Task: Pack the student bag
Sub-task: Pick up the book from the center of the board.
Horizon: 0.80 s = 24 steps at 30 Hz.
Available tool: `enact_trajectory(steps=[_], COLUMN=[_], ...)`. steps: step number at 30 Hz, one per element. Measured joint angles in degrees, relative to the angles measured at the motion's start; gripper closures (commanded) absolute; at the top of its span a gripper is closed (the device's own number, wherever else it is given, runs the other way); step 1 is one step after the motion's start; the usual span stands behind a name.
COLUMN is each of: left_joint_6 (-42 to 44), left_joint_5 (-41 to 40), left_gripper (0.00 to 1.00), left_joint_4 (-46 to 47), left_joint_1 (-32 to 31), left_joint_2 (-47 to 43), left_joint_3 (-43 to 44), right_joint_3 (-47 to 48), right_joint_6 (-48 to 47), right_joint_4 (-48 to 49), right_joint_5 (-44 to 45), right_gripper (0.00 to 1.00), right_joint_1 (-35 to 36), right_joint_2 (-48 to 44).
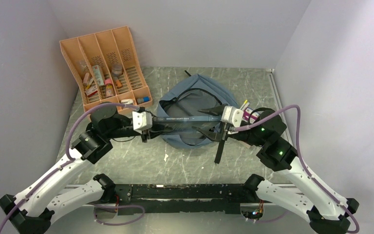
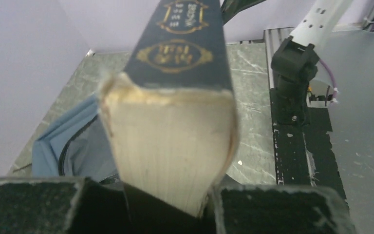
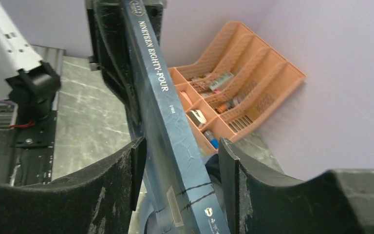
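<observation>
Grey marbled table [image 1: 175, 161], lilac walls [image 1: 185, 29]. The bag [image 1: 213, 87] lies open at frame centre, strap end toward the top edge, long axis unclear. The left pincer [image 1: 155, 124] clamps a book [image 1: 185, 118] across it; the right pincer [image 1: 200, 120] gapes wide around the book.

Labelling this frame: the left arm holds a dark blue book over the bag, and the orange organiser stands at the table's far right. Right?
No. The top view shows the orange organiser at the far left. The left gripper does hold the dark blue book over the student bag.
</observation>
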Motion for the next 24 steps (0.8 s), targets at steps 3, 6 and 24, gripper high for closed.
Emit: enact_trajectory(steps=[3,6,24], left_joint_6=[-1.03,-1.9,-15.98], left_joint_5=[-3.98,-7.48,-32.7], left_gripper=[0.95,0.95,0.95], left_joint_4=[-0.92,-0.98,-5.11], left_joint_1=[-0.13,-0.37,1.88], left_joint_2=[0.52,0.5,7.8], left_joint_3=[-0.02,-0.61,-1.42], right_joint_3=[-0.61,-1.03,-8.31], right_joint_6=[-0.11,-0.24,9.42], right_joint_4=[0.13,0.92,18.93], right_joint_5=[4.57,8.61,42.34], right_gripper=[0.39,0.39,0.43], right_joint_1=[0.0,0.0,0.04], right_joint_2=[-0.04,-0.9,1.99])
